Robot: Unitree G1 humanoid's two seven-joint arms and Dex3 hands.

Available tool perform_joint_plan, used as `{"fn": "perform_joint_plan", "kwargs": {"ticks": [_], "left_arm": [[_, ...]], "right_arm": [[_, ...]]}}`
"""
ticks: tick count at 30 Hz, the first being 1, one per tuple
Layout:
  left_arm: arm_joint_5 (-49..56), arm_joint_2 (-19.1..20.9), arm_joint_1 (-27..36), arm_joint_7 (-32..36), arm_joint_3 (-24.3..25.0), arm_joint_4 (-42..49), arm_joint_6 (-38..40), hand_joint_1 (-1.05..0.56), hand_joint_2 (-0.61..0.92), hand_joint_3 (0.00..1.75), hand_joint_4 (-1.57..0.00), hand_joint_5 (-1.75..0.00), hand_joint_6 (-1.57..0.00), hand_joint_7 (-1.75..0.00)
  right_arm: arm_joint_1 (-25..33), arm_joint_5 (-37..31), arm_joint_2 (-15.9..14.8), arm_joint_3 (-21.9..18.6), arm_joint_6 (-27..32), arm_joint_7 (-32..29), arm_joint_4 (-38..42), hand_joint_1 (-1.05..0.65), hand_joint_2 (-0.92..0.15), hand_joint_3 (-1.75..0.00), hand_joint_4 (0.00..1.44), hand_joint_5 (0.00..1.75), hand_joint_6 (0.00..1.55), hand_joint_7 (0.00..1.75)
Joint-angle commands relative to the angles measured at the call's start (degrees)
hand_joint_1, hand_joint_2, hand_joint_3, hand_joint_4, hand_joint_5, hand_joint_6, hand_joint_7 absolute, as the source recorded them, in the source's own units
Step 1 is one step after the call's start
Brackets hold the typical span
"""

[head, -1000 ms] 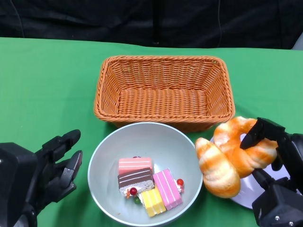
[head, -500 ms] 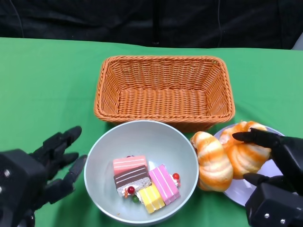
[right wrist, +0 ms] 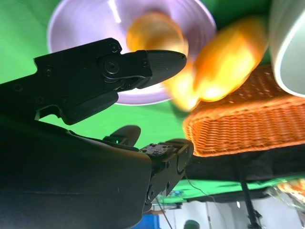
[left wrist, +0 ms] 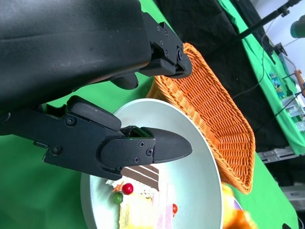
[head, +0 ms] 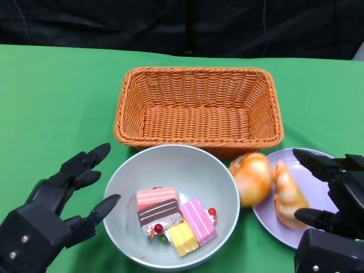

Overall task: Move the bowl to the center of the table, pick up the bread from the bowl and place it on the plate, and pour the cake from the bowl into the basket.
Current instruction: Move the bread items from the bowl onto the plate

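Note:
The pale bowl [head: 176, 165] sits in front of the basket with several coloured cake pieces [head: 170, 213] in it. The orange striped bread [head: 267, 182] is blurred; one lobe lies on the lilac plate [head: 318, 193] and the other hangs over the plate's left edge beside the bowl. My right hand [head: 335, 216] is over the plate's right side, fingers apart, holding nothing. In the right wrist view the bread [right wrist: 205, 62] is clear of my fingers [right wrist: 119, 71]. My left hand [head: 57, 210] is spread just left of the bowl, not touching it; its fingers [left wrist: 133, 148] hover near the bowl [left wrist: 190, 176].
The orange wicker basket [head: 199, 108] stands empty just behind the bowl and plate. Green cloth covers the table, with bare cloth to the left and far side. A dark backdrop runs along the far edge.
My right hand has let go of the bread, which dropped onto the plate and is still moving. My left hand has turned toward the bowl's left rim.

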Motion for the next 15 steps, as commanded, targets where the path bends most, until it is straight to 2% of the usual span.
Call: {"fn": "perform_joint_plan", "kwargs": {"ticks": [1, 5, 15], "left_arm": [[1.0, 1.3, 1.1, -0.4, 0.2, -0.5, -1.9, -0.64, 0.92, 0.46, 0.0, -0.79, -0.3, -0.02], [0.9, 1.5, 1.2, -0.6, 0.3, -0.4, -2.4, -0.63, 0.92, 0.46, 0.0, -0.78, -0.29, -0.02], [1.2, 1.6, 1.1, -0.4, 0.3, -0.4, -2.2, -0.62, 0.92, 0.47, 0.0, -0.78, -0.3, -0.02]], "right_arm": [[1.4, -5.9, -1.2, 1.0, 3.1, 1.3, -3.3, -0.85, -0.92, -0.39, 0.0, 0.44, 0.1, 0.0], [2.3, -8.9, -0.6, 1.4, 4.7, 1.8, -5.0, -0.88, -0.92, -0.41, 0.0, 0.41, 0.06, 0.0], [2.6, -10.6, 0.0, 1.5, 5.6, 0.4, -5.3, -0.89, -0.92, -0.4, 0.0, 0.41, 0.05, 0.0]]}}
